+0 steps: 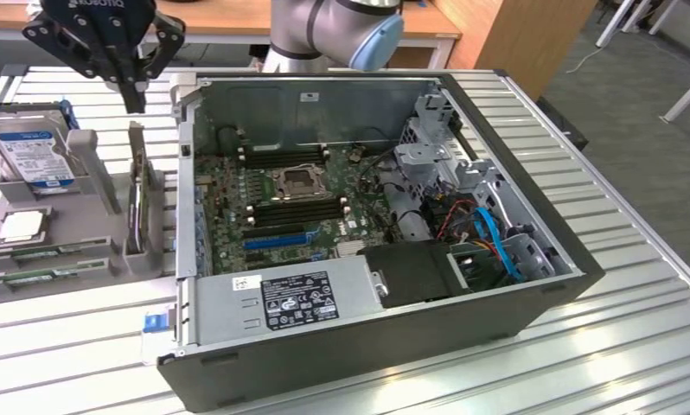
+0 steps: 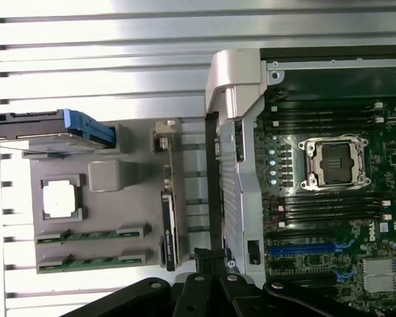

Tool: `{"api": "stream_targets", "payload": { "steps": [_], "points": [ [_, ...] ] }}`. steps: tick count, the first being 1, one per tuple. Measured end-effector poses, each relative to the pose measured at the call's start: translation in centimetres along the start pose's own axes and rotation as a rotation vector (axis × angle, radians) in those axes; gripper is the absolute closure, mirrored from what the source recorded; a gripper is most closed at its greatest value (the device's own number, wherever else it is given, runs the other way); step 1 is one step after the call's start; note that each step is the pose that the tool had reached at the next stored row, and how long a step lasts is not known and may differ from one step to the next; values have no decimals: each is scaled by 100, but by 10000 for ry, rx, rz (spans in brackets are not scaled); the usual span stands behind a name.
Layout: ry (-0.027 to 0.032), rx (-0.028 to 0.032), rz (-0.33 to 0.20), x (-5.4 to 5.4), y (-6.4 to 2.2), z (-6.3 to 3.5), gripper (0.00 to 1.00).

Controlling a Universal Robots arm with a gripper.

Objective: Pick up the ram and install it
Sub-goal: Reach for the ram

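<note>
Nearest you, the open computer case (image 1: 357, 363) sits on the slatted table (image 1: 622, 346). Your ram (image 1: 28, 278) stands upright on its long edge in the gray holder (image 1: 92, 259) on the exterior view's left, at its near edge. It is well apart from the closed, empty jaws hanging over the holder's far side. Expect a light, stiff, fragile stick, so pinch its top edge, not the chips.

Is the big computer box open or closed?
Open. The computer case lies on its side with no cover on top, so the green motherboard and blue cables show inside.
</note>
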State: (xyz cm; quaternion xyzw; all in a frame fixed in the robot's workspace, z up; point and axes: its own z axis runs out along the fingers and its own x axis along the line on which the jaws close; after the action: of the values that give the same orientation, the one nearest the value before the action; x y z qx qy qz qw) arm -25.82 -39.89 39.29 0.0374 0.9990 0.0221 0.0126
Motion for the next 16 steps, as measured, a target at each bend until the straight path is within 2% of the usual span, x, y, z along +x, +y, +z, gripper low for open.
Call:
{"api": "stream_targets", "payload": {
  "steps": [16],
  "points": [
    [0, 0, -1, 355, -27, -9, 90]
  ]
}}
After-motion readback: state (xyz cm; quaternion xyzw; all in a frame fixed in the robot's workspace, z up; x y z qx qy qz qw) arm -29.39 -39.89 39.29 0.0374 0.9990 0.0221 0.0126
